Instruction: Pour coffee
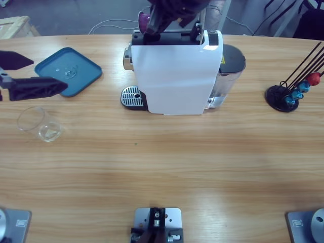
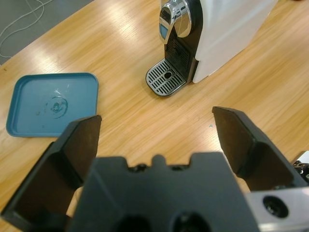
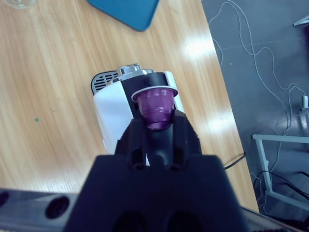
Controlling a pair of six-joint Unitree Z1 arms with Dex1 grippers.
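A white coffee machine (image 1: 174, 76) stands at the table's back middle, its chrome spout (image 2: 175, 19) over a slotted drip grate (image 2: 166, 79). Above the machine's top my right gripper (image 3: 155, 126) is shut on a purple capsule (image 3: 154, 105), which also shows in the high view (image 1: 144, 20). An empty clear glass tumbler (image 1: 39, 124) sits at the left of the table. My left gripper (image 1: 30, 75) hovers open just behind it, beside a blue tray (image 1: 68, 71), with nothing between its jaws (image 2: 157, 118). No coffee is in view.
A black capsule rack (image 1: 283, 97) with red and blue capsules stands at the far right. The blue tray (image 2: 53, 102) holds only a few water drops. Bare wood stretches across the table's front half. Cables lie on the floor behind the table.
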